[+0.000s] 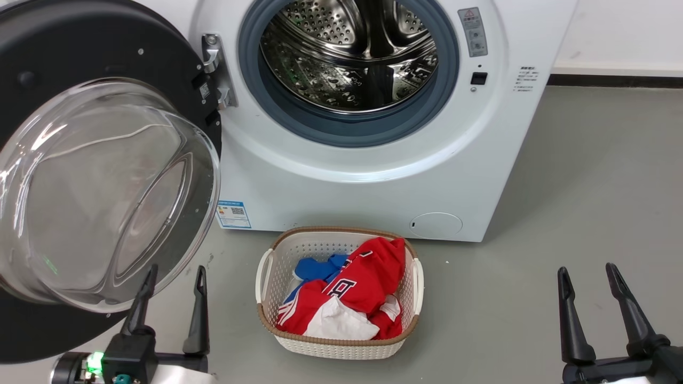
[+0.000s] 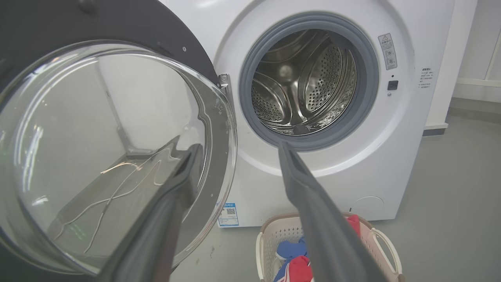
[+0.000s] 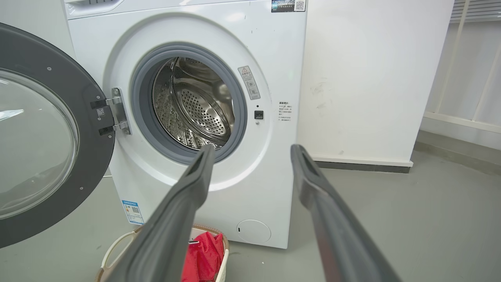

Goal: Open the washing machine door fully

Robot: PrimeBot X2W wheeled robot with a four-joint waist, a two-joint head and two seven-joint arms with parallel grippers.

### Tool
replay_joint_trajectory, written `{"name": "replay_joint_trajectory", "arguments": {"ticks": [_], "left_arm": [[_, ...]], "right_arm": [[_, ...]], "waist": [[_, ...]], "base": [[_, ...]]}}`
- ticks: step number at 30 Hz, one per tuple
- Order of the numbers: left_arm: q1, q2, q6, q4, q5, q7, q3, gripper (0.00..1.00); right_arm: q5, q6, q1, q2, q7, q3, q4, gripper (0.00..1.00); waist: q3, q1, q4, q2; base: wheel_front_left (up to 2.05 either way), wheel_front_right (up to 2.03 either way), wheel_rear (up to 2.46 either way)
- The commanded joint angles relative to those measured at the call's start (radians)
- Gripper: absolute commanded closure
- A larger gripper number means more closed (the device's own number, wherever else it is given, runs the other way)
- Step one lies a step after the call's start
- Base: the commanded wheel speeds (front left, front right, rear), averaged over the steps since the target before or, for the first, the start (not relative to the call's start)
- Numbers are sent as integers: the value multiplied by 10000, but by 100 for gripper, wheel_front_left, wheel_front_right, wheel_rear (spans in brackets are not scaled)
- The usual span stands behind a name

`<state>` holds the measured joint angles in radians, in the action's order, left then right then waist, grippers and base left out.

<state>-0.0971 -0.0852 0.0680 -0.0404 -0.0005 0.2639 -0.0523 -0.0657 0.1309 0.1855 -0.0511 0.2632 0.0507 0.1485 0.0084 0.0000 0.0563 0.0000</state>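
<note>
Washing machine door [image 1: 80, 32] stands open — left hand [image 1: 177, 268] spread.

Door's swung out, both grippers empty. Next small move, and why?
Probably press the open left gripper leftward against the washing machine door to swing it a little farther back. The door stands clear of the steel drum, and the gripper sits at its glass bowl.

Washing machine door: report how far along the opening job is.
Done: the washing machine door stands swung wide on its hinge, the drum fully exposed. In hand: nothing; the left gripper sits open near the door's glass, the right gripper open, apart. Left: at most a last push outward; whether the door is at its stop cannot be told.
</note>
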Motion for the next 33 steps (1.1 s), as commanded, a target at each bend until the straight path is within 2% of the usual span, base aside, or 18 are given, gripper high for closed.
{"name": "replay_joint_trajectory", "arguments": {"ticks": [1,19,20,25,33], "left_arm": [[-103,21,11,106,-28,8,55,0],[-248,231,-403,1014,-262,14,474,0],[-220,242,-423,1053,-281,-8,462,100],[-297,294,-424,1548,-351,-51,467,100],[12,298,-309,1735,-2072,-505,301,100]], "right_arm": [[12,-2,121,19,20,4,-3,0],[-239,-2,390,19,20,48,-299,0],[-210,0,295,0,0,34,-298,100],[-265,0,300,1,-48,4,-732,100],[-2069,0,-35,-113,-335,-76,-1037,100]], "waist": [[-23,0,-85,0],[-107,0,-352,0],[-109,0,-353,0],[-115,0,-356,0],[-111,0,-368,0]], "base": [[0,0,0],[0,0,0],[0,0,0],[0,0,0],[0,0,0]]}}
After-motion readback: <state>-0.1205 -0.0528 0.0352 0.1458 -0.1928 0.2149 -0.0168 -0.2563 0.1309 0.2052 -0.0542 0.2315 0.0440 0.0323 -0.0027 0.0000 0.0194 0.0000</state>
